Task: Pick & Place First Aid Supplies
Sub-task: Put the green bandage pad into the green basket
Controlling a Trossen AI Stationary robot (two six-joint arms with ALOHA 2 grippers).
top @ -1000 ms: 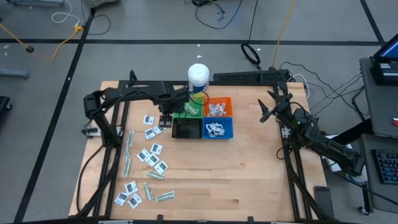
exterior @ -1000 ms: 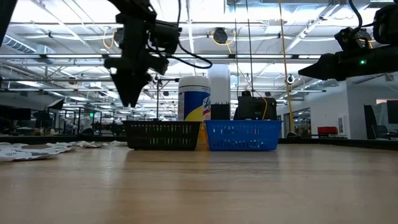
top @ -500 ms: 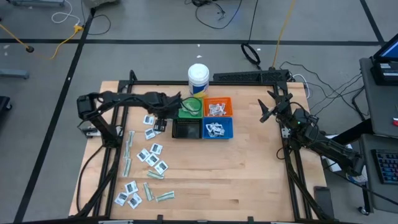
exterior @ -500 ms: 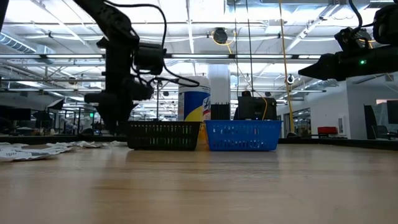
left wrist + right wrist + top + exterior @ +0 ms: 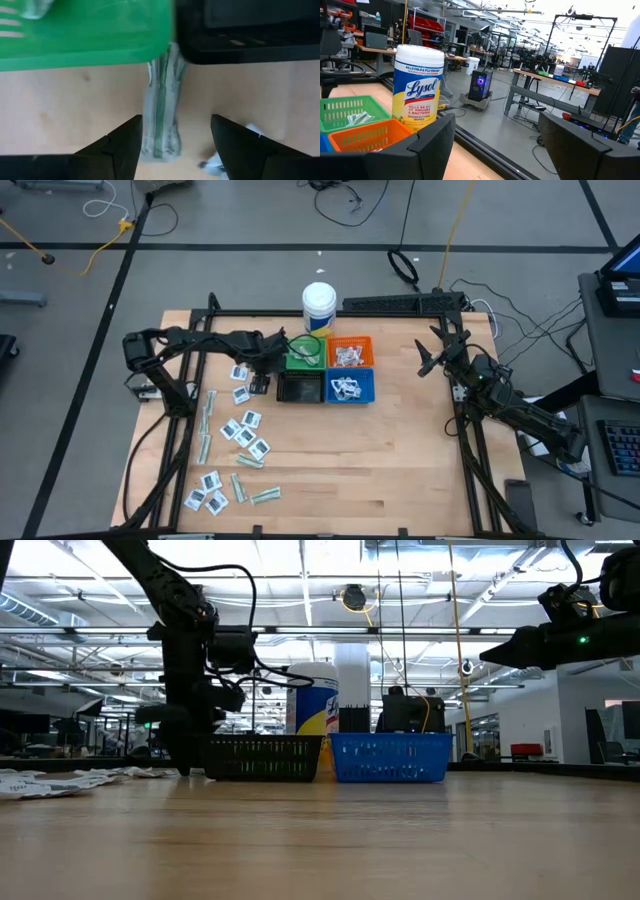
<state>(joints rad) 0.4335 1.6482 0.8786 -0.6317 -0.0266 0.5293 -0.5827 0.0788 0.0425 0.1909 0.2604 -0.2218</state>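
Pale-green strip lay on the table directly between the left gripper's open jaws, its long axis running away from them, its far end seemingly tucked between the green bin and black bin, which crowd the approach; the right gripper waited open, well apart

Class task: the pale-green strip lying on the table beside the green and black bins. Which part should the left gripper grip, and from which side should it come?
Grip the pale-green strip across its narrow width, near the free end away from the green bin and black bin. Come straight down from above: it lies flat on the wood, and the left gripper has its open fingers either side of it.
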